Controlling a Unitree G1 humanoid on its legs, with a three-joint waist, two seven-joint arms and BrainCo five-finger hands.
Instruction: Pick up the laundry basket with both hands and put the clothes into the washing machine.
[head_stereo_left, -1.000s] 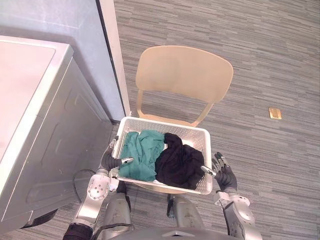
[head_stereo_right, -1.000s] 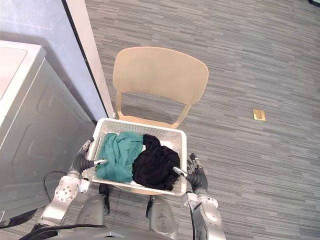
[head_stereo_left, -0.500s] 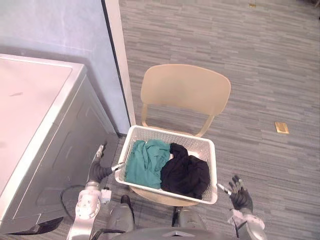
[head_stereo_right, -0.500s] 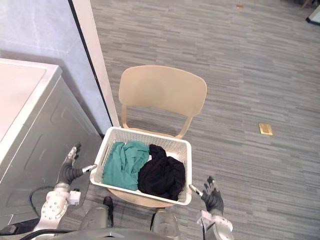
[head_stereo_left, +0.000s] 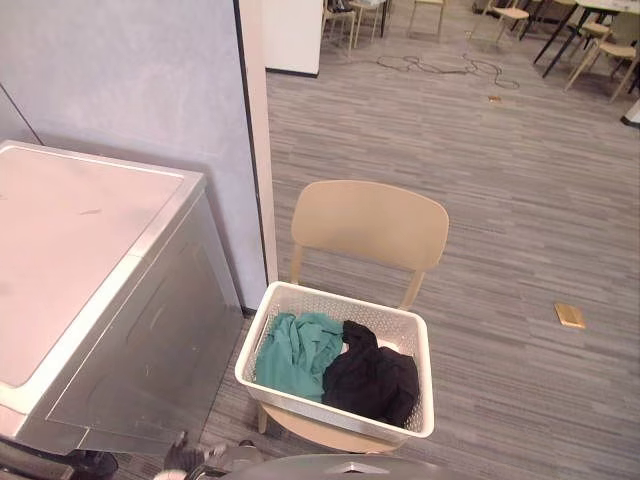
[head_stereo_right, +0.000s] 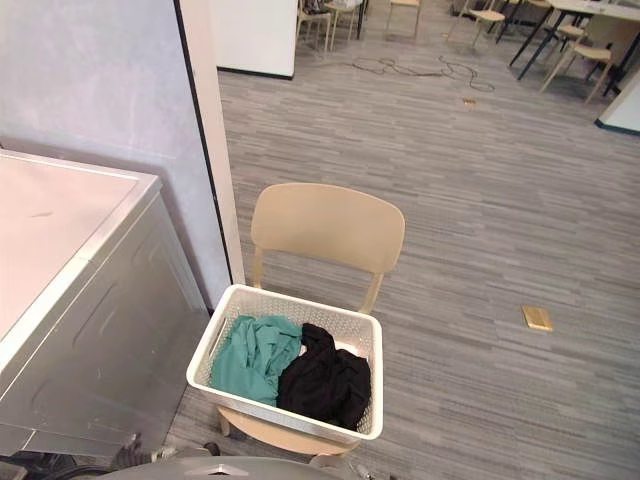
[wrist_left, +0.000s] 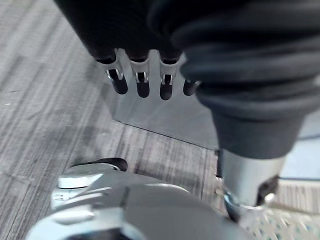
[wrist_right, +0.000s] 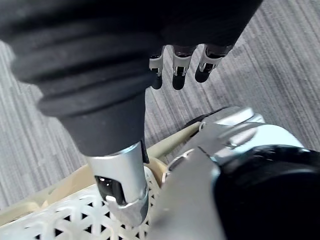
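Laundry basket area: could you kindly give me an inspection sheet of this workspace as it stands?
Surface: beige chair, laundry basket resting on its seat.
Job's things: laundry basket holds green cloth and black cloth; washing machine at robot's left.
Clutter: nothing seen.
Hands: left hand and right hand open, holding nothing.
Cables: dark cable on the far floor.
Surroundings: grey carpet, floor plate, distant chairs.

I see the white laundry basket (head_stereo_left: 330, 408) upright on the chair (head_stereo_left: 368, 222).
Green garment (head_stereo_left: 295, 350) and black garment (head_stereo_left: 372, 380) heaped inside it; grey washing machine (head_stereo_left: 90, 270) just beside.
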